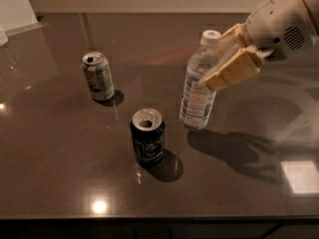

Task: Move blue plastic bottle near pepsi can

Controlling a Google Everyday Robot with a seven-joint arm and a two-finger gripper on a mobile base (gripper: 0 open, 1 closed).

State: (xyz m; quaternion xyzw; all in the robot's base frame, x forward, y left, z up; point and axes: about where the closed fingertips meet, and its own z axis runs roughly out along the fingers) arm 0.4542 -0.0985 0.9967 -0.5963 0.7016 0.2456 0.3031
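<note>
The blue plastic bottle [200, 86] is clear and ribbed with a white cap and a pale blue label. It is tilted slightly, its base just above or at the dark tabletop, right of centre. My gripper [223, 63] comes in from the upper right and is shut on the bottle's upper body, its tan fingers [232, 70] clamped around it. The pepsi can [147, 135], dark navy with a round emblem and an open silver top, stands upright a short way left and in front of the bottle.
A white-and-green can [98, 75] stands upright at the back left. The dark glossy table [60, 148] runs to a front edge near the bottom. A pale wall and a white object lie at the far left corner. My arm's shadow falls right of the bottle.
</note>
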